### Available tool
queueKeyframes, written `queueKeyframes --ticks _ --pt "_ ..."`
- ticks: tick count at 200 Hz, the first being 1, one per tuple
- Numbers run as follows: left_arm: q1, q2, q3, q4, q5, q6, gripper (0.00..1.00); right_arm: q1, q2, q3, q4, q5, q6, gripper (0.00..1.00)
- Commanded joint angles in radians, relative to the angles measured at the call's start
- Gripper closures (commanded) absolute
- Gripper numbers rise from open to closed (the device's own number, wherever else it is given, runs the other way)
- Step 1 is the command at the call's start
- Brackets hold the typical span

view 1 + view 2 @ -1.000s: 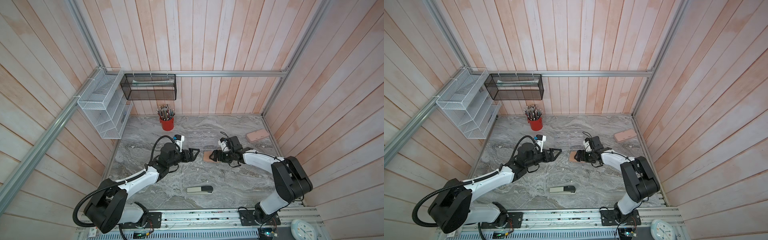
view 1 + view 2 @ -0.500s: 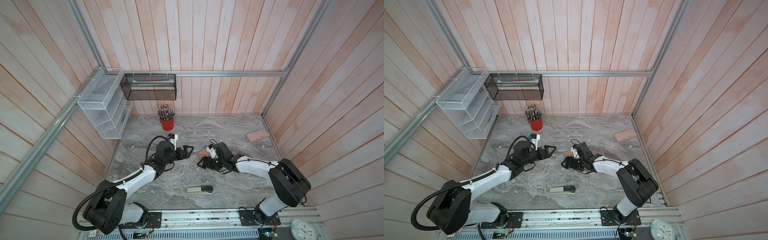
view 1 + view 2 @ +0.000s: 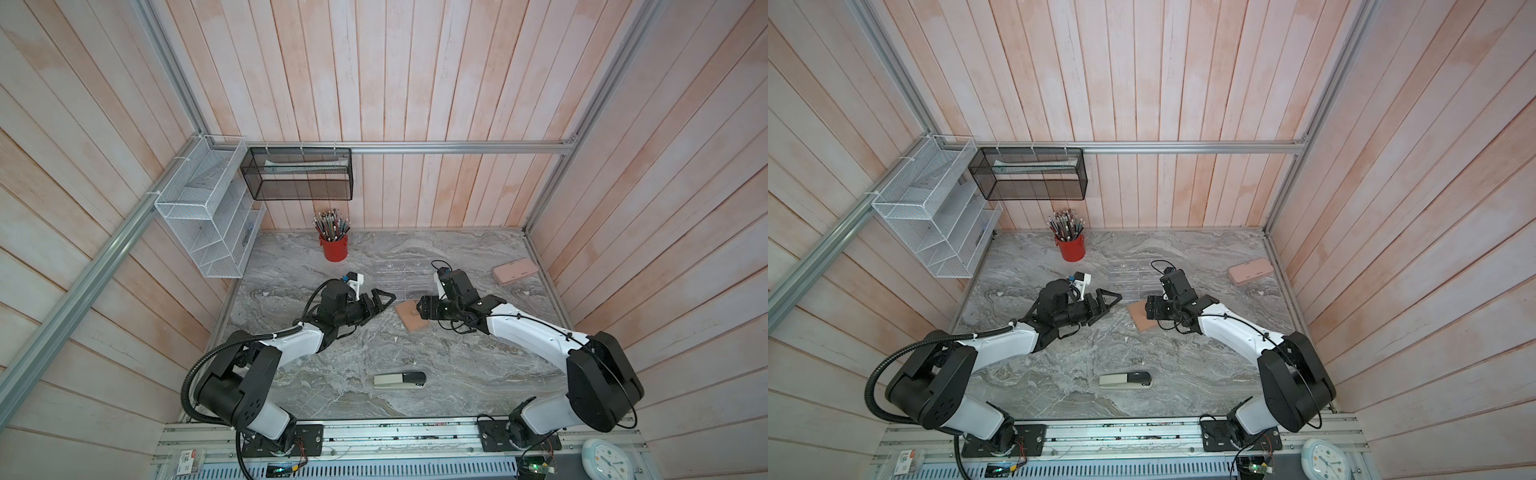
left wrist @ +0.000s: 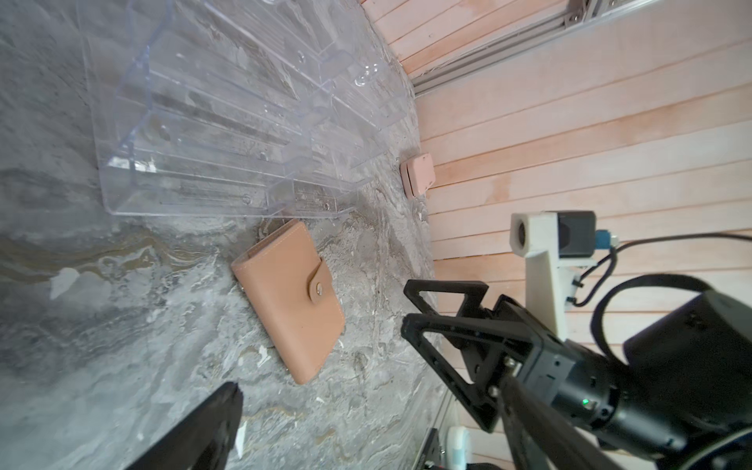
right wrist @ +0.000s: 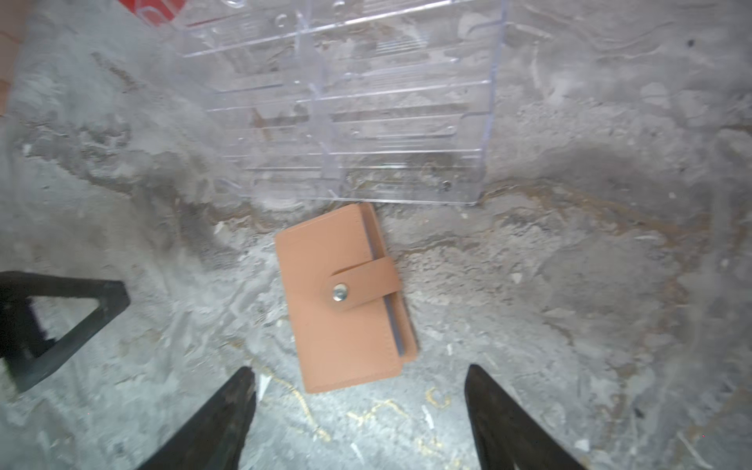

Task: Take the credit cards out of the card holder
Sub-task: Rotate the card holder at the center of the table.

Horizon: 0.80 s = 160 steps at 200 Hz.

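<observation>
Tan holder (image 5: 342, 309) lies snapped shut mid-desk, cards unreached; our right gripper (image 4: 407, 306) has backed off; it and left gripper (image 3: 384, 301) gape empty.

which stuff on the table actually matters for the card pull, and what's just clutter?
Job: card holder, lying flat and snapped shut, no cards showing; right gripper, open, close by it; left gripper, open.
Lying about: clear acrylic rack, pink case, red pencil cup, stapler.
</observation>
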Motion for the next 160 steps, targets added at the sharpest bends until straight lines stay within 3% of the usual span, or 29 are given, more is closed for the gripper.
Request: queueKeyframes --ticks 1,102,160 --pt "-0.007 0.046 0.043 0.155 0.037 -0.175 0.00 -0.005 0.069 0.011 0.000 0.062 -0.073 0.18" --pt "-0.086 0.252 0.226 0.158 -0.035 -0.372 0.00 -0.006 0.159 0.069 0.029 0.010 -0.093 0.21" --pt "-0.100 0.338 0.196 0.256 -0.066 -0.474 0.00 -0.002 0.197 0.082 0.056 -0.024 -0.102 0.24"
